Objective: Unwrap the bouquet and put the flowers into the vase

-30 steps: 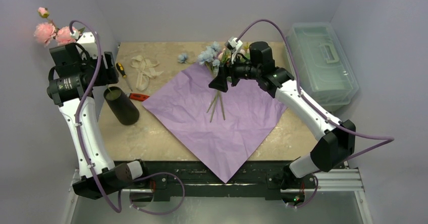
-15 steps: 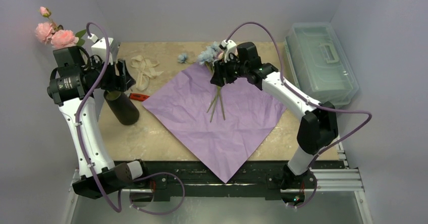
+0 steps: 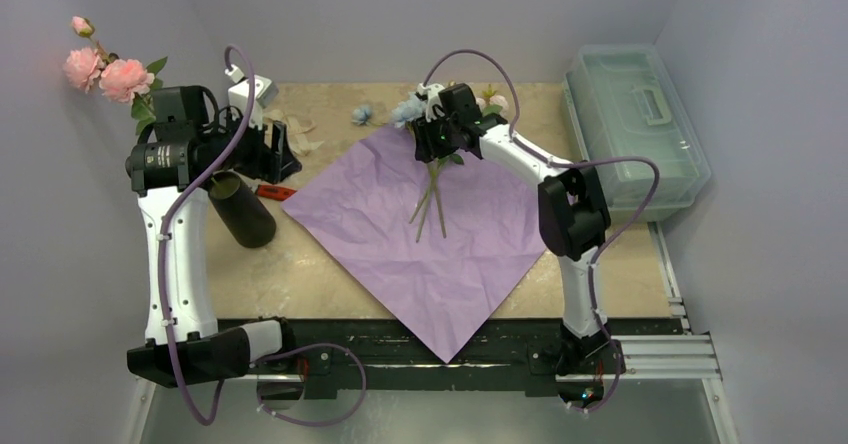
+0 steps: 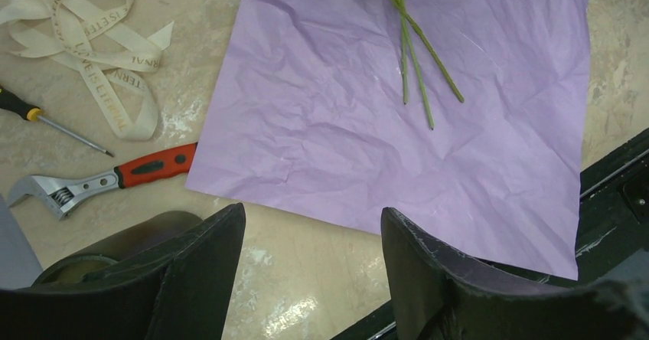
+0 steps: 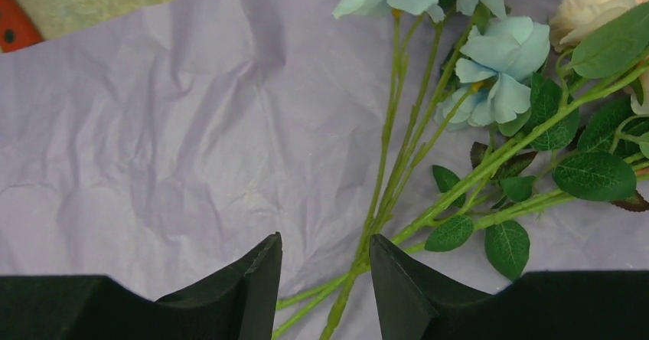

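Currently pale-blue artificial rose stems [image 5: 398, 164] on crinkled lilac paper [image 5: 153, 125] are straddled by the right pincer [image 5: 323, 250], unclenched. Clamping is needed next, then transfer to the dark cylindrical vase [image 3: 243, 214] under the released left pincer [image 4: 312, 214].

Part of the vase's rim is hidden behind the left end effector [image 4: 312, 214].

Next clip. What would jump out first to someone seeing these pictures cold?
A big sheet of crinkled lilac paper lies flat across the middle of the table. Blue flowers and their green stems rest at its far corner, and the right gripper's jaws are open astride the stems. Pink blooms stand out at the far left by the left arm; what holds them is not visible.
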{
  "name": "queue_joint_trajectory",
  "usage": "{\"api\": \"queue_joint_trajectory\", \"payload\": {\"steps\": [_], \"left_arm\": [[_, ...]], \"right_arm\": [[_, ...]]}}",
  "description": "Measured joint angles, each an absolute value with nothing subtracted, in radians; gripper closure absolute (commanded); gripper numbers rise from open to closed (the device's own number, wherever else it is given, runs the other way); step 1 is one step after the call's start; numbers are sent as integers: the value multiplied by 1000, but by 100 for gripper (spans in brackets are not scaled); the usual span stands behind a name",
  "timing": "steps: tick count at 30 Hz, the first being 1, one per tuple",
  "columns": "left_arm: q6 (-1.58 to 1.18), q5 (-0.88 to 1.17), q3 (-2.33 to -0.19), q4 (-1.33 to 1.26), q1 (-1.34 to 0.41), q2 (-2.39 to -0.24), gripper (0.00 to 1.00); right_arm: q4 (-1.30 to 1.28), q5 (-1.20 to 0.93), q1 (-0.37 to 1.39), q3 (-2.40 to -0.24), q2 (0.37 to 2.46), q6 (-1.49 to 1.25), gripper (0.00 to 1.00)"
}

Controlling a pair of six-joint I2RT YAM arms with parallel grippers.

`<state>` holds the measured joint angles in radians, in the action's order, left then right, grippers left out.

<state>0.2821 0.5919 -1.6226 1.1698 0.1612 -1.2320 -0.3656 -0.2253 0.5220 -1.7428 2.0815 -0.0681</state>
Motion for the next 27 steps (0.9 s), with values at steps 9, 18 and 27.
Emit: {"api": "queue_joint_trajectory", "payload": {"steps": [9, 18, 27], "left_arm": [[271, 572, -1623, 1139, 152, -1234, 35], [241, 552, -1621, 1101, 149, -1246, 36], [216, 542, -1608, 1062, 148, -1261, 36]], "right_arm": [[-394, -181, 496, -1795, 2195, -67, 54], [-396, -204, 486, -1816, 2244, -63, 60], [-391, -233, 486, -1818, 2263, -64, 64]]}}
